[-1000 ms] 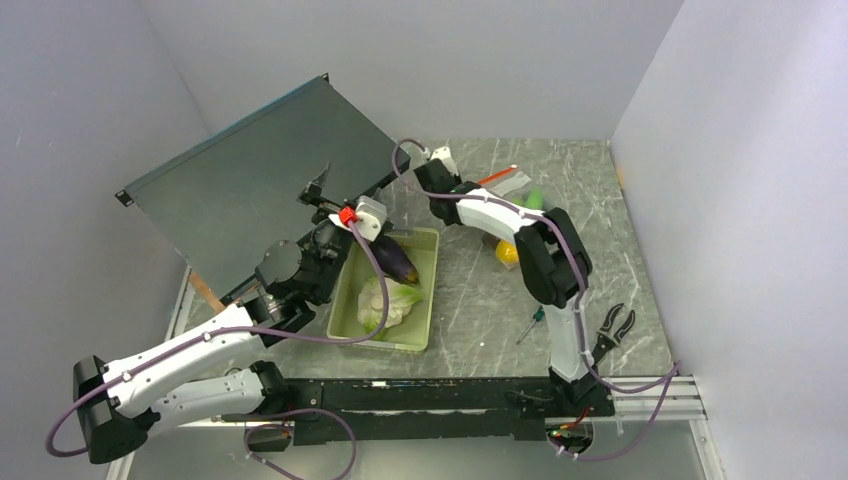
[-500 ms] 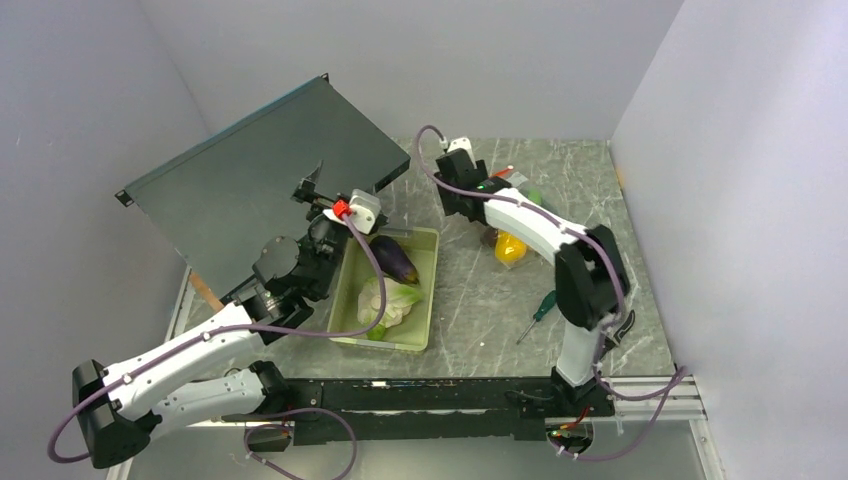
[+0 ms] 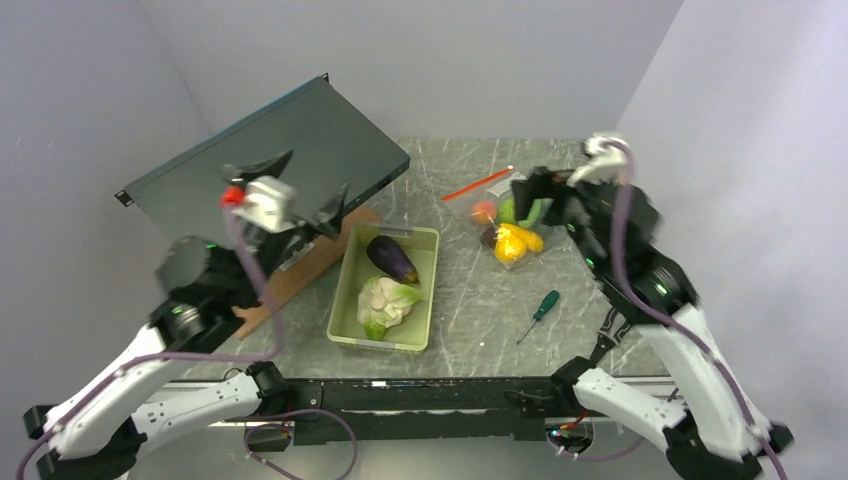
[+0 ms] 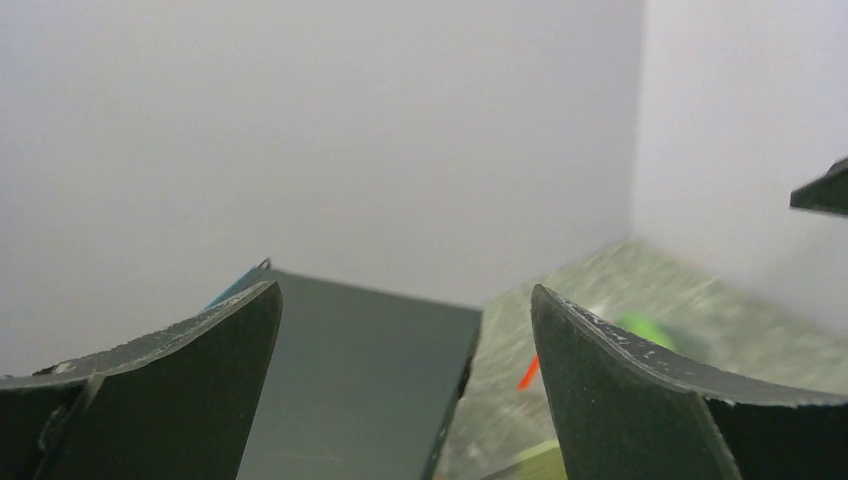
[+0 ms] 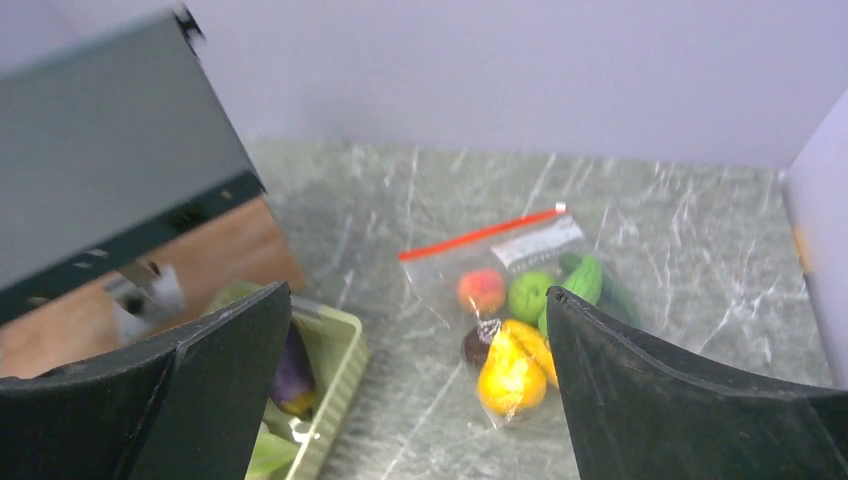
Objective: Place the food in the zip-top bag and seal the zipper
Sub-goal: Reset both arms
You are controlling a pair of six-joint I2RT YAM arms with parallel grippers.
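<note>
The zip-top bag (image 3: pixel 505 218) (image 5: pixel 520 300) lies flat on the marble table at back right. Through its clear plastic show several pieces of food: a peach one (image 5: pixel 481 290), a green one (image 5: pixel 530 295), a yellow one (image 5: pixel 510 375) and a dark one (image 5: pixel 480 343). The orange-red zipper (image 3: pixel 478 184) (image 5: pixel 482 232) runs straight along its far edge. My right gripper (image 3: pixel 540 200) (image 5: pixel 418 290) hangs open high above the bag, touching nothing. To the left of the tray my left gripper (image 3: pixel 297 180) (image 4: pixel 405 288) is raised and open, with nothing in it.
A pale green tray (image 3: pixel 425 300) holds a purple eggplant (image 3: pixel 392 258) and a cauliflower (image 3: pixel 385 300). A dark metal panel (image 3: pixel 270 150) leans at back left, a wooden block (image 3: pixel 300 265) below it. A green-handled screwdriver (image 3: pixel 538 312) lies right of the tray.
The right gripper has opened, let go at the bag and pulled up and back to the right. The left arm has lifted up and left, away from the tray.
</note>
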